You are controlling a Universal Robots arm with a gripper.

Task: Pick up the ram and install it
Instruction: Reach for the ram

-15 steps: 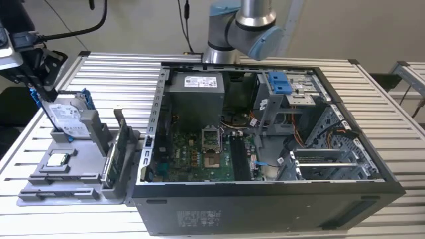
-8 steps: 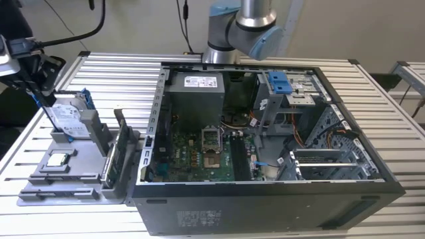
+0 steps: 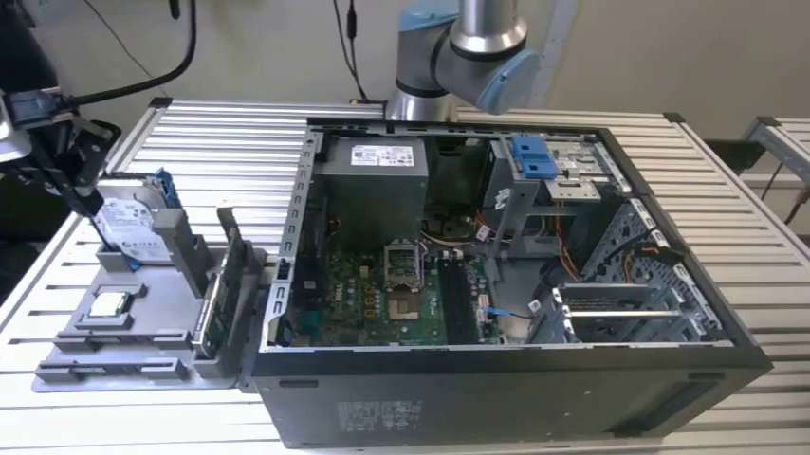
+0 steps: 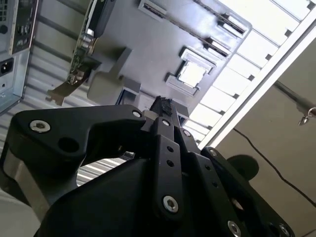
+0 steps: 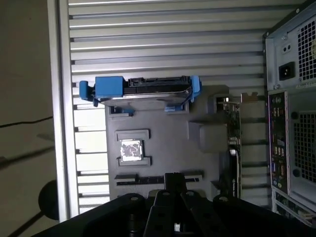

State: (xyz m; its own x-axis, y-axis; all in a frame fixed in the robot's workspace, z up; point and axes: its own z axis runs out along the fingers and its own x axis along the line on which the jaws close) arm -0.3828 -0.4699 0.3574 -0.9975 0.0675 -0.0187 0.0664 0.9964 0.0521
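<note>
Nothing legible. Print on the PSU (image 3: 370,190) in the case (image 3: 506,398) and on the hard drive (image 3: 127,223) beside it is too small to read.

Robotics lab bench: slatted aluminium table (image 3: 215,142), opened computer case (image 3: 506,398), grey parts tray (image 3: 158,318), robot arm (image 3: 462,57).

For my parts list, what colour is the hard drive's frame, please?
The frame is blue, clearest in the first wrist view.

A tray (image 3: 66,373) sits on the table (image 3: 746,275) just beside the case (image 3: 506,398), on the exterior view's left. In the tray a drive (image 3: 127,223) stands at the back, a chip (image 3: 109,304) lies in front of it, and a card (image 3: 234,275) stands along the edge nearest the case. The gripper (image 5: 173,183) hangs above the tray
</note>
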